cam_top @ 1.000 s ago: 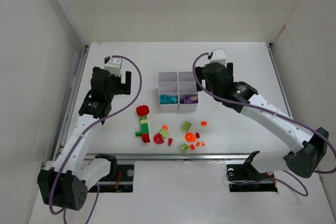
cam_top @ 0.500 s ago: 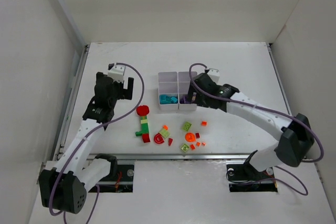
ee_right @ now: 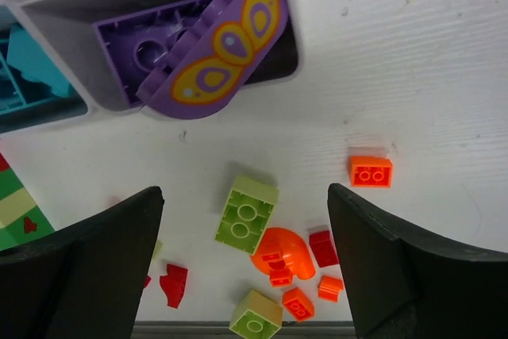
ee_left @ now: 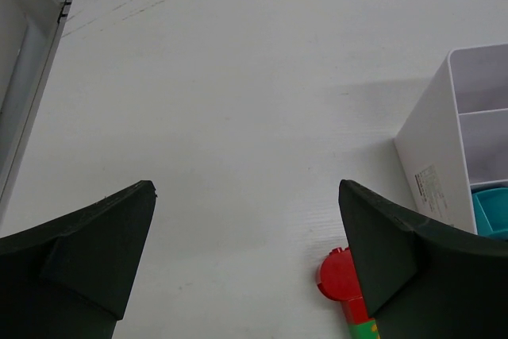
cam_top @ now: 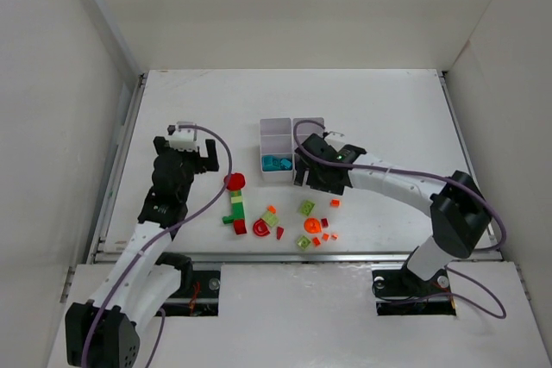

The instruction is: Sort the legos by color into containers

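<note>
The white organiser [cam_top: 291, 131] stands mid-table. Teal pieces [cam_top: 276, 164] fill its near-left compartment, and purple pieces [ee_right: 214, 61] its near-right one. Loose legos lie in front of it: a red round piece [cam_top: 234, 181] on a red-green stack [cam_top: 235, 208], a lime brick [cam_top: 307, 208], an orange curved piece [cam_top: 311, 226] and a small orange brick [cam_top: 335, 202]. My right gripper [cam_top: 312, 183] is open and empty above the lime brick [ee_right: 246, 213]. My left gripper [cam_top: 200, 154] is open and empty, left of the red round piece [ee_left: 337, 274].
Small red and orange bits [ee_right: 317, 263] and a second lime brick [cam_top: 304, 242] lie close to the table's near edge [cam_top: 293, 257]. Bare table [ee_left: 238, 101] lies ahead of the left gripper. White walls close in the back and both sides.
My right gripper has moved from over the organiser toward the near side and now hangs over the loose bricks. My left gripper has drifted nearer and a little lower.
</note>
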Tool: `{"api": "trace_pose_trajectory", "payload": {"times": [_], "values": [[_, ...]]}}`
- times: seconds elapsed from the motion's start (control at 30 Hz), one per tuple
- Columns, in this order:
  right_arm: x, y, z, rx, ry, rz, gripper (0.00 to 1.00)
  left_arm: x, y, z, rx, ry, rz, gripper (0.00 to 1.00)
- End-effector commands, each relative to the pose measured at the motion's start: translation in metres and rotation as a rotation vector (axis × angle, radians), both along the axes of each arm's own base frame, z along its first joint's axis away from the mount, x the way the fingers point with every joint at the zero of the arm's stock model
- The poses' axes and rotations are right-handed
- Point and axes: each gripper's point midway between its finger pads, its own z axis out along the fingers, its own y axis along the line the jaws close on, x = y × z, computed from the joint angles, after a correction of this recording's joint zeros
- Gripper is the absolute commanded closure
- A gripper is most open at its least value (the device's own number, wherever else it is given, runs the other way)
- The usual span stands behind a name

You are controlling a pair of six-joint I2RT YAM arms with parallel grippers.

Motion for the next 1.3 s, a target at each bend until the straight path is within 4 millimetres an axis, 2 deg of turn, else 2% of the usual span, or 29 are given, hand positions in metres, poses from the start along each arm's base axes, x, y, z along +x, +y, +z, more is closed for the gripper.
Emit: {"api": "trace_pose_trajectory", "payload": {"times": [0.0, 0.07, 0.1, 0.13, 0.27, 0.33, 0.5, 0.63, 0.73, 0.83, 0.87, 0.9, 0.93, 0.97, 1.03, 1.07, 1.13, 1.17, 1.2, 1.27], "values": [[-0.007, 0.025, -0.006, 0.038, 0.005, 0.048, 0.11, 0.000, -0.007, 0.021, -0.055, -0.100, -0.026, 0.00], [-0.017, 0.028, -0.022, 0.012, 0.047, 0.079, 0.11, -0.001, -0.007, 0.026, -0.050, -0.120, -0.027, 0.00], [-0.022, 0.034, -0.024, 0.030, 0.059, 0.099, 0.11, -0.002, -0.007, 0.020, -0.047, -0.108, -0.027, 0.00], [-0.026, 0.032, -0.035, 0.023, 0.077, 0.102, 0.11, -0.002, -0.007, 0.016, -0.047, -0.105, -0.027, 0.00], [-0.036, 0.017, -0.052, -0.001, 0.118, -0.001, 0.13, -0.005, -0.008, 0.018, -0.050, -0.117, -0.036, 0.00], [-0.036, 0.012, -0.056, -0.017, 0.113, -0.021, 0.16, -0.005, -0.008, 0.018, -0.050, -0.117, -0.037, 0.00], [-0.026, 0.029, -0.060, -0.011, 0.074, 0.009, 0.24, -0.005, -0.010, 0.018, -0.054, -0.125, -0.049, 0.00], [-0.028, 0.034, -0.064, -0.029, 0.089, 0.041, 0.42, -0.007, -0.011, 0.019, -0.055, -0.126, -0.060, 0.00], [-0.027, 0.035, -0.059, -0.018, 0.081, 0.041, 0.51, -0.007, -0.011, 0.019, -0.055, -0.127, -0.060, 0.00], [-0.028, 0.036, -0.056, -0.010, 0.081, 0.053, 0.74, -0.008, -0.011, 0.022, -0.057, -0.137, -0.060, 0.00], [-0.026, 0.038, -0.054, -0.009, 0.075, 0.065, 0.90, -0.009, -0.011, 0.025, -0.059, -0.147, -0.060, 0.00], [-0.023, 0.040, -0.050, -0.012, 0.060, 0.073, 1.00, -0.010, -0.011, 0.021, -0.057, -0.139, -0.060, 0.00], [-0.020, 0.051, -0.040, 0.006, 0.038, 0.099, 1.00, -0.010, -0.010, 0.021, -0.048, -0.139, -0.061, 0.00], [-0.015, 0.050, -0.037, -0.026, 0.019, 0.128, 1.00, -0.010, -0.010, 0.021, -0.048, -0.139, -0.061, 0.00], [-0.010, 0.062, -0.017, -0.069, -0.064, 0.184, 1.00, -0.010, -0.010, 0.021, -0.048, -0.139, -0.061, 0.00], [-0.002, 0.071, 0.011, -0.051, -0.125, 0.199, 1.00, -0.008, -0.011, 0.017, -0.046, -0.127, -0.061, 0.00], [0.010, 0.073, 0.048, -0.064, -0.232, 0.219, 1.00, -0.007, -0.008, 0.014, -0.043, -0.117, -0.051, 0.00], [0.019, 0.079, 0.074, -0.028, -0.296, 0.210, 1.00, -0.008, -0.008, 0.009, -0.042, -0.108, -0.051, 0.00], [0.023, 0.076, 0.102, 0.002, -0.363, 0.190, 1.00, -0.007, -0.008, 0.012, -0.044, -0.118, -0.051, 0.00], [0.041, 0.063, 0.134, 0.008, -0.468, 0.115, 1.00, -0.006, -0.008, 0.014, -0.045, -0.127, -0.051, 0.00]]}}
